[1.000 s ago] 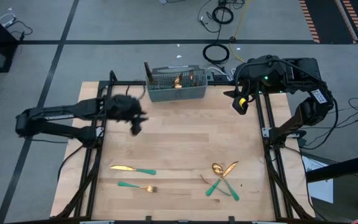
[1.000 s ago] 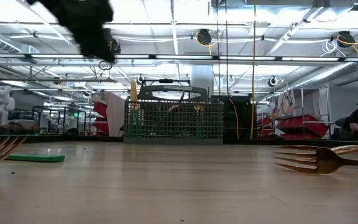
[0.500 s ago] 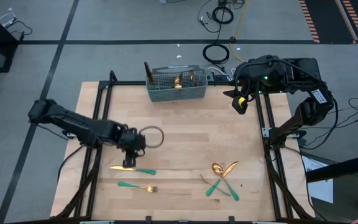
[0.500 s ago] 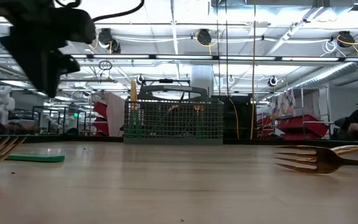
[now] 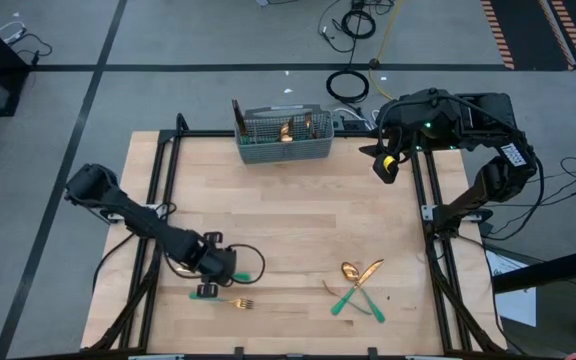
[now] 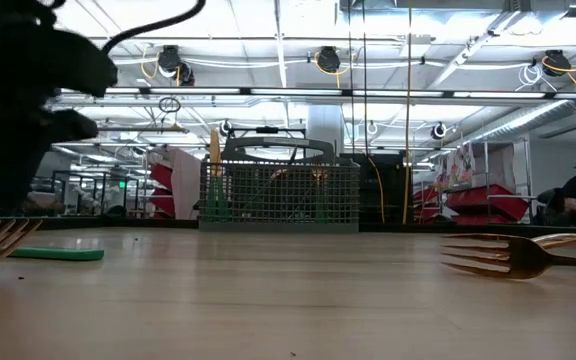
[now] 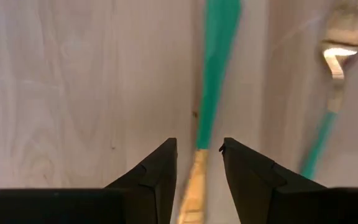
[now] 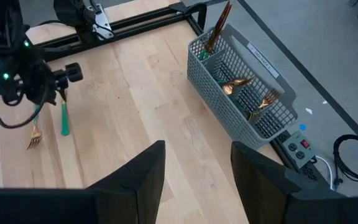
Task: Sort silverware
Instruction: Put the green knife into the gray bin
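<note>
Silverware lay in two loose groups on the near half of the wooden table, and the piece that mattered was a knife directly under the left gripper. In the left wrist view its long axis ran straight out between the two dark fingers, which stood spread with one on either side of it, the gold part nearest the camera and the teal handle pointing away. They had not yet closed on it. By my judgement the fingers only needed to come together across the narrow width.

Just beside the knife lay a fork, roughly parallel to it. Off towards the right side sat a crossed cluster of gold and teal pieces, well apart from the left gripper.

At the far edge stood the grey mesh caddy, already holding several gold pieces. The right gripper hung near the far right corner, fingers spread and empty, much farther from the knife than the left.

No brand or writing could be read anywhere.
</note>
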`<state>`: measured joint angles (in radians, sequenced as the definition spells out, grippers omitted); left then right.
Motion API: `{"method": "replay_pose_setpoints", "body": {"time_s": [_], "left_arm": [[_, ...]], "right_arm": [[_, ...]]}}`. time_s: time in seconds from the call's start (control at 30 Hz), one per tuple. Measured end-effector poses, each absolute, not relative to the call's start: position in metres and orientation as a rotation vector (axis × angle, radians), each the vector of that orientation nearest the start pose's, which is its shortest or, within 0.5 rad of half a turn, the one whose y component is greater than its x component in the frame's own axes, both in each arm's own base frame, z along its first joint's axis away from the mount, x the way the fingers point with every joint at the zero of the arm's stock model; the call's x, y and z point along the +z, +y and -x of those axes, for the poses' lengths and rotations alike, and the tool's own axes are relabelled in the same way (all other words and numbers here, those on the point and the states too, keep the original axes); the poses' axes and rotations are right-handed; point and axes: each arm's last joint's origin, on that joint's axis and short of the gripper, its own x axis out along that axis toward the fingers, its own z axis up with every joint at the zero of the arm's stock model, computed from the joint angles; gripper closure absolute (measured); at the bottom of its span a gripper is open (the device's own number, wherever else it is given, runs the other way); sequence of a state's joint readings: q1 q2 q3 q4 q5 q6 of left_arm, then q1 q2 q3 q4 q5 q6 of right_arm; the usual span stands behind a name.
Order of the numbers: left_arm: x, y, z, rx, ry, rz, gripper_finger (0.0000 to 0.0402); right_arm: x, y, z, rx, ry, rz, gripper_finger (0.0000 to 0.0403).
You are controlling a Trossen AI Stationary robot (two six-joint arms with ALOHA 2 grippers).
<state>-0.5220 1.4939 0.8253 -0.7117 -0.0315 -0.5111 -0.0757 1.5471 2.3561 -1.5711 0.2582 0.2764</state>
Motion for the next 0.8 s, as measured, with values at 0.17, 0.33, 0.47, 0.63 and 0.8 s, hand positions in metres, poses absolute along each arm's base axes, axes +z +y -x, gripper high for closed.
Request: {"method": "replay_pose_setpoints", "body": {"time_s": [0.17, 0.33, 0.47, 0.63, 0.8], "left_arm": [[0.155, -0.128, -0.224, -0.065, 1.374, 0.043, 0.0265], [0.145, -0.13, -0.226, -0.094, 1.413, 0.047, 0.0265], [0.132, -0.132, -0.226, -0.1, 1.413, 0.045, 0.0266], [0.115, -0.127, -0.223, -0.089, 1.442, 0.049, 0.0322], [0.113, -0.131, -0.233, -0.18, 1.368, 0.088, 0.0394]], "right_arm": [[0.52, -0.023, -0.208, -0.417, 0.713, -0.192, 0.0229], [0.52, -0.022, -0.208, -0.395, 0.716, -0.202, 0.0229], [0.52, -0.022, -0.208, -0.389, 0.717, -0.204, 0.0229], [0.52, -0.021, -0.208, -0.353, 0.721, -0.226, 0.0229], [0.52, -0.02, -0.208, -0.323, 0.725, -0.244, 0.0229]]}}
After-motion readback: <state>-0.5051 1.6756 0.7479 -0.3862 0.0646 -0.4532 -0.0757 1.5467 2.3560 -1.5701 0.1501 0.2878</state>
